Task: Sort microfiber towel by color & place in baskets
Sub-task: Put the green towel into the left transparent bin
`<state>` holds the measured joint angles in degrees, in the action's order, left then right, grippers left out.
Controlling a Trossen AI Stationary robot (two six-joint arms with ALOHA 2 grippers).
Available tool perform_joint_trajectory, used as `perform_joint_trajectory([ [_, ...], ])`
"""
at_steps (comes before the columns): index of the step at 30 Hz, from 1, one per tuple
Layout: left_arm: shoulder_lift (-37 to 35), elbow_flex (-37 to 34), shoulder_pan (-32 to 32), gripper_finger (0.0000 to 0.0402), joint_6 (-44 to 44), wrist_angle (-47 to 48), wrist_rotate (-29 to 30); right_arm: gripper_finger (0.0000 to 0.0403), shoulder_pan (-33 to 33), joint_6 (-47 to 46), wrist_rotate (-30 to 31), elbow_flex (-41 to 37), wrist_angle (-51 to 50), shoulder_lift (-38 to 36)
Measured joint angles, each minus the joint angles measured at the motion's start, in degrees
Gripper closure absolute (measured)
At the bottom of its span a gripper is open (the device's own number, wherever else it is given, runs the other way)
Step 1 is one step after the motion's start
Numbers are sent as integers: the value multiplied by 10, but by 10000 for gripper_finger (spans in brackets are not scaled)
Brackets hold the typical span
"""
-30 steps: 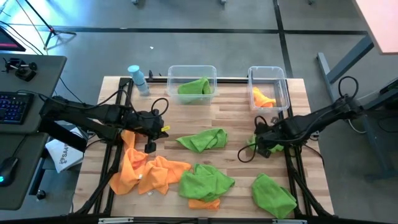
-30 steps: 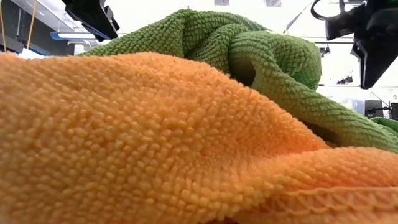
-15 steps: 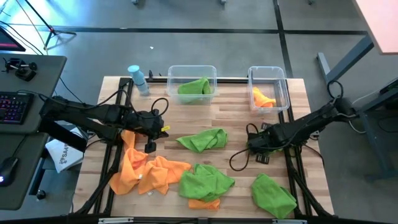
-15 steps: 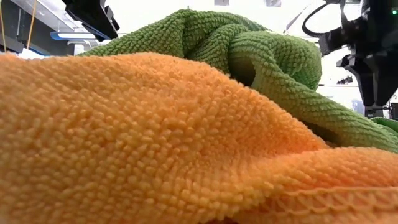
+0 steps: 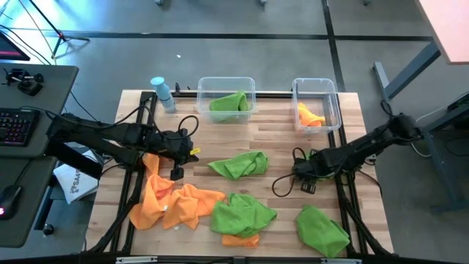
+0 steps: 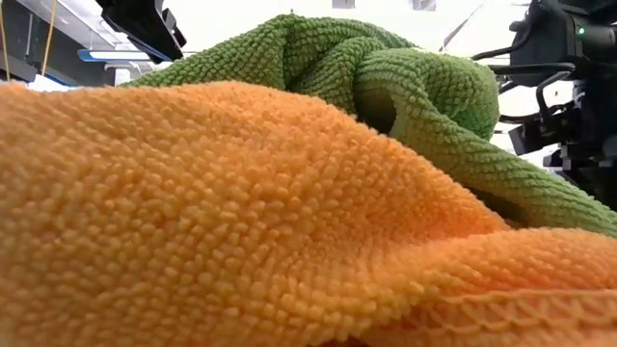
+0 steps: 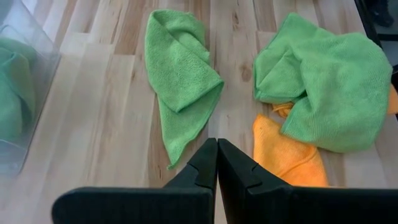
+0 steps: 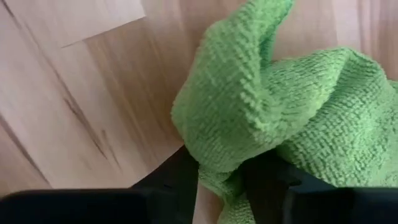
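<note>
wider basket (image 5: pixel 226 86): far edge of table (image 5: pixel 278 132), about 12 o'clock from centre; long axis runs 9–3; clear plastic, one green towel (image 5: pixel 229 103) bunched inside.
narrower basket (image 5: pixel 316 103): far right, about 1 o'clock; long axis runs 12–6; orange towel (image 5: pixel 308 116) in its near half.
loose green towels: one mid-table (image 5: pixel 238 164), long axis 9–3, folded; one (image 5: pixel 243 212) at 6 o'clock over an orange scrap (image 5: pixel 238 239); one (image 5: pixel 322 230) at 5 o'clock near the front edge.
orange pile (image 5: pixel 172 202): front left, about 8 o'clock, spread along 9–3, just beside the 6 o'clock green towel.
towel being gripped: green, small bunch at 3 o'clock; mostly hidden under the arm in the high view.
right tool (image 5: pixel 302 173): at 3 o'clock, pointing toward 9; fingers partly parted and closing around the green bunch, cloth folded between them, per right wrist view.
left tool (image 5: pixel 176 173): at 9 o'clock, over the far end of the orange pile, fingers pressed fully together, nothing in them; not touching the pile.
left wrist view only: tool (image 7: pixel 217 163) tips aim at the mid-table green towel (image 7: pixel 180 78); basket wall (image 7: pixel 28 93) at one edge.
low view only: orange towel (image 6: pixel 222 222) fills the frame, green towel (image 6: pixel 386 87) behind; baskets not seen.
high view only: both baskets, light-blue bottle (image 5: pixel 162 93) at 11 o'clock beside the wider basket.
</note>
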<state>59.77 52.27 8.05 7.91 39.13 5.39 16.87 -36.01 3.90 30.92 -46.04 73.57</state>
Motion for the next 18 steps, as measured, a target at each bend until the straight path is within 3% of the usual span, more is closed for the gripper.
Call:
perform_joint_trajectory([
  [6, 0, 0, -1, 401, -6, 0, 12, 391, -8, 14, 12, 14, -4, 2],
  [12, 0, 0, -1, 401, -7, 11, 14, 397, -8, 30, 53, 129, -52, 3],
  [18, 0, 0, -11, 401, -24, 40, 27, 399, -11, 105, 175, 284, -105, 3],
])
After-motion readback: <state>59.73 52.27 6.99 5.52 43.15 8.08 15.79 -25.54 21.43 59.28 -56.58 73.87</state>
